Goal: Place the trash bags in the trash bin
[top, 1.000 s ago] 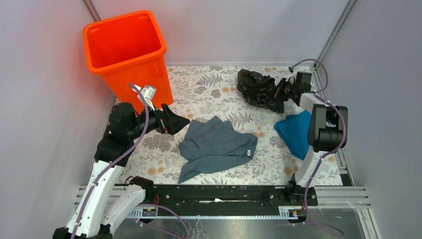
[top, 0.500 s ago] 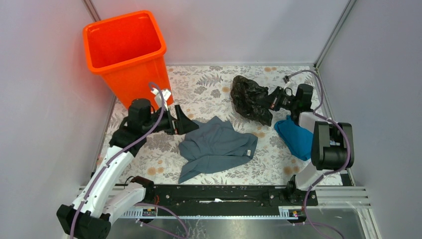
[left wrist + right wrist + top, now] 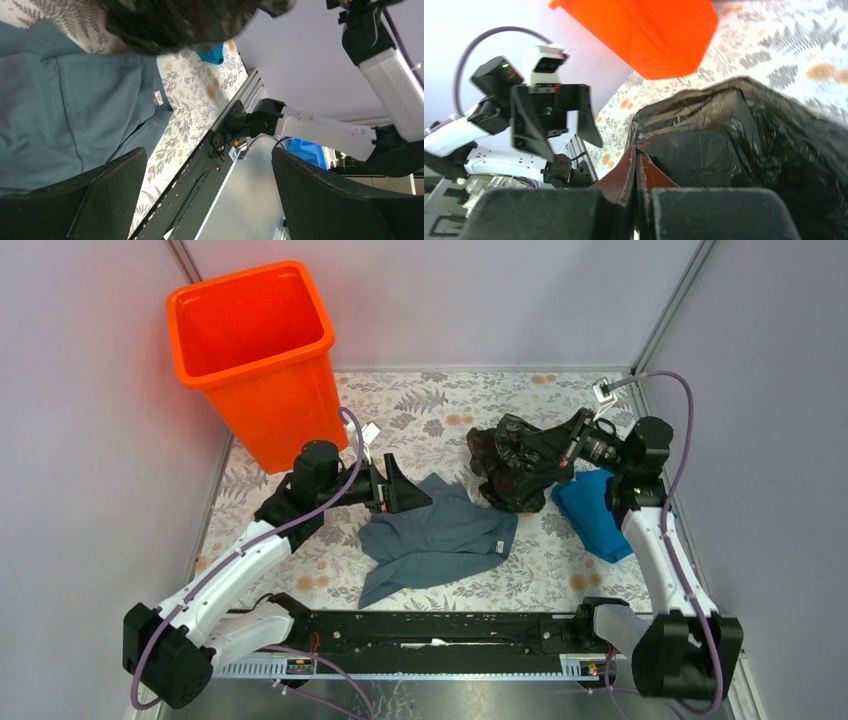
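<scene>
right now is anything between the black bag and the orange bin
Nothing visible directly between. The open left gripper sits just nearside of that line; the trash bag must clear the trash bin rim.

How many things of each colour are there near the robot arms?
Orange: 1, the tall orange plastic bin
Black: 1, the crinkled black plastic bag
Grey: 1, the rumpled grey cloth
Blue: 1, the folded blue cloth
Total: 4
</scene>
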Robot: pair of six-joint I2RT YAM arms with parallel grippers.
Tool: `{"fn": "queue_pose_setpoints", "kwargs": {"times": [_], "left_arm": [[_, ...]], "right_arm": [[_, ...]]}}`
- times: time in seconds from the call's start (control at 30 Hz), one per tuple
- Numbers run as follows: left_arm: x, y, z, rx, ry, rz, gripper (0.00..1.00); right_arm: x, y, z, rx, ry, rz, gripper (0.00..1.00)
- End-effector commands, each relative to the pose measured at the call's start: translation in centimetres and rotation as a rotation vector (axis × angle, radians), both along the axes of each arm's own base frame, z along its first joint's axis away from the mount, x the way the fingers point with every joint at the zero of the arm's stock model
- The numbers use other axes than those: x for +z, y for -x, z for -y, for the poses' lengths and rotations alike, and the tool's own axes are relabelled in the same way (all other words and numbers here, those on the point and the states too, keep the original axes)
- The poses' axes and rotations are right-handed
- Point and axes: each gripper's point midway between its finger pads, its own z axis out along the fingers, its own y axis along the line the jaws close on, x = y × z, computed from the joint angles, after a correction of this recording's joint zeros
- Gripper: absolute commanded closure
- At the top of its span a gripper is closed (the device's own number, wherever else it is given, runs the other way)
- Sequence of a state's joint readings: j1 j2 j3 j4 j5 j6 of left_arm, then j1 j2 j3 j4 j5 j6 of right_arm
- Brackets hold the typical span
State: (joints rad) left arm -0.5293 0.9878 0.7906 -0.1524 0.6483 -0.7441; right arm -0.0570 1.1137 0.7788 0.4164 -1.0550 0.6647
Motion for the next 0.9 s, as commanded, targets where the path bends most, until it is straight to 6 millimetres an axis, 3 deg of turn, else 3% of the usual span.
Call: {"fn": "queue_pose_setpoints", "kwargs": {"times": [0.0,0.17,0.3,0.47,0.53,0.67,0.87], "left_arm": [[5.5,-0.6,1.0,-0.022,0.134,0.15,0.01],[8.2,-0.3,0.4,0.011,0.183,0.224,0.01],[10.9,1.1,-0.3,0.009,0.27,0.294,0.01],[13.7,2.0,0.5,-0.068,0.38,0.265,0.01],[15.6,2.4,1.1,-0.124,0.441,0.26,0.01],[19.1,1.3,1.8,-0.118,0.508,0.258,0.01],[20.0,-1.5,5.7,-0.181,0.563,0.154,0.01]], "right_arm": [[4.5,2.4,-1.0,0.016,-0.022,0.115,1.0],[10.0,3.4,-1.4,0.025,-0.055,0.152,1.0],[12.0,0.9,1.2,-0.277,-0.115,0.046,1.0],[16.2,1.5,2.2,-0.365,-0.205,0.147,1.0],[16.3,1.5,1.8,-0.327,-0.179,0.163,1.0],[14.4,2.1,-1.2,-0.209,-0.111,0.151,1.0],[11.2,1.9,-4.0,-0.14,-0.055,0.122,1.0]]}}
